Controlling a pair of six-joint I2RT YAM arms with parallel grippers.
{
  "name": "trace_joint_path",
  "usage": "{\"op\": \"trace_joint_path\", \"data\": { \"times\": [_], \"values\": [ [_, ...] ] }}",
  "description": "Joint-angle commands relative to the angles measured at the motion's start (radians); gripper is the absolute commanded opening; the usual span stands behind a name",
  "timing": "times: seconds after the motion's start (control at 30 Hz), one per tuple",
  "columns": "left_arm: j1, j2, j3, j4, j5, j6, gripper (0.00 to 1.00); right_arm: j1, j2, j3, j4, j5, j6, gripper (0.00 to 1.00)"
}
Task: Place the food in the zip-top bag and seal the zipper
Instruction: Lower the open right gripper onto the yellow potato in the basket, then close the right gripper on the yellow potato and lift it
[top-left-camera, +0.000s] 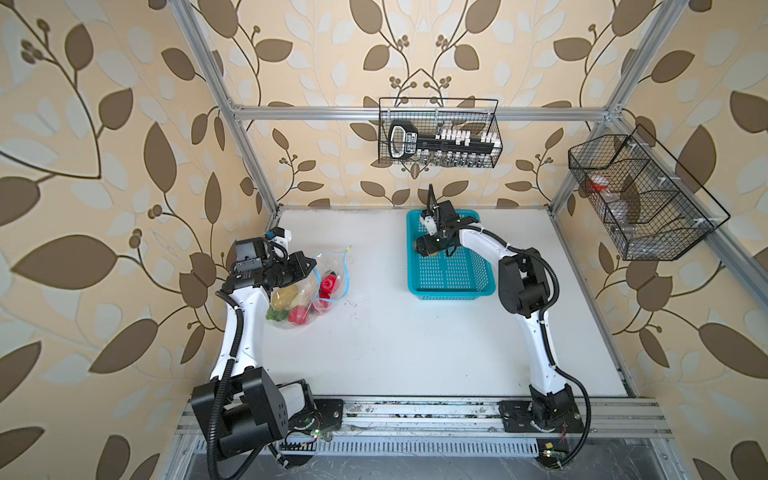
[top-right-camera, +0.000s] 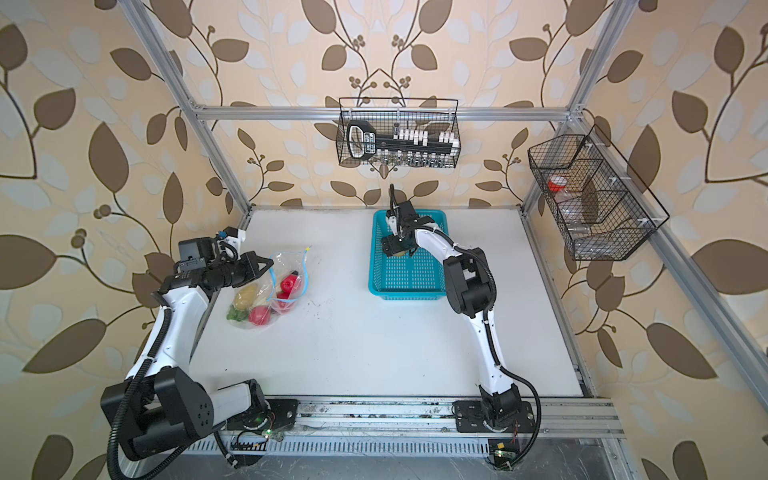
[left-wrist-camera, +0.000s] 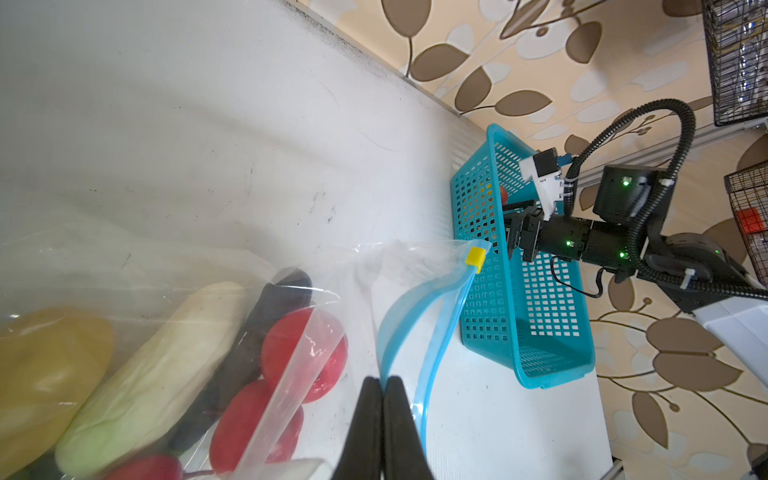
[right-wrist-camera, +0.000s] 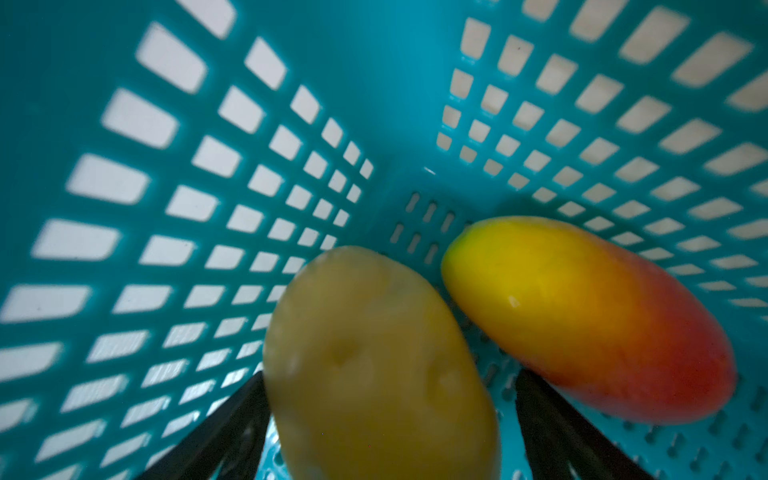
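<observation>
Most food (left-wrist-camera: 303, 353) bagged; left fingers (left-wrist-camera: 365, 424) pinch the bag (left-wrist-camera: 415, 259); right fingers (right-wrist-camera: 552, 424) spread round a potato (right-wrist-camera: 374, 365) in the basket (right-wrist-camera: 166, 166); mango (right-wrist-camera: 582, 316), zipper (left-wrist-camera: 446, 328) remain.

**Right wrist view.** The potato (right-wrist-camera: 374, 365) is blurred and is cut off by the frame edge. The fingers (right-wrist-camera: 220, 436) of the right gripper (right-wrist-camera: 388, 390) are partly hidden behind it and run out of frame. Contact with the potato cannot be established.

**Both top views.** That gripper is largely masked by its own wrist above the basket (top-left-camera: 453, 270). Items in the side wire rack (top-left-camera: 636, 199) are too small to be identified.

**Left wrist view.** The food (left-wrist-camera: 153, 365) inside the bag (left-wrist-camera: 407, 257) is seen through the clear film. A second potato (left-wrist-camera: 45, 365) is cut by the edge. The stretch of zipper (left-wrist-camera: 388, 340) pinched in the left gripper (left-wrist-camera: 382, 384) is hidden between its closed fingers.
</observation>
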Motion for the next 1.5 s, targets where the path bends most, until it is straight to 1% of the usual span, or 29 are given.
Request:
{"op": "trace_joint_path", "data": {
  "times": [0.0,0.27,0.43,0.53,0.7,0.83,0.93,1.2,1.3,1.47],
  "values": [
    [0.012,-0.004,0.01,0.007,-0.002,0.029,0.0,0.003,0.031,0.039,-0.023,0.008,-0.011,0.9],
    [0.012,0.003,0.009,0.011,-0.009,0.027,0.0,0.003,0.047,0.05,-0.031,0.003,-0.015,0.85],
    [0.012,0.004,0.009,0.013,-0.01,0.024,0.0,0.006,0.052,0.037,-0.032,0.02,-0.014,0.82],
    [0.012,0.004,0.009,0.012,-0.011,0.024,0.0,0.006,0.041,0.018,-0.018,0.023,-0.009,0.77],
    [0.012,0.004,0.007,0.014,-0.017,0.024,0.0,0.004,0.019,0.009,-0.01,0.013,0.002,0.65],
    [0.012,-0.001,0.007,0.016,-0.016,0.024,0.0,0.004,-0.007,-0.006,-0.004,0.001,0.011,0.6],
    [0.012,-0.002,0.007,0.014,-0.016,0.024,0.0,0.0,-0.037,-0.04,0.012,-0.011,0.028,0.57],
    [0.012,0.006,0.018,0.006,0.005,0.014,0.0,-0.024,-0.147,-0.161,0.083,-0.092,0.116,0.5],
    [0.012,0.001,0.018,0.005,0.005,0.013,0.0,-0.029,-0.203,-0.234,0.137,-0.131,0.146,0.49],
    [0.014,-0.01,0.012,0.008,0.0,0.018,0.0,-0.029,-0.269,-0.303,0.168,-0.149,0.181,0.46]
  ]
}}
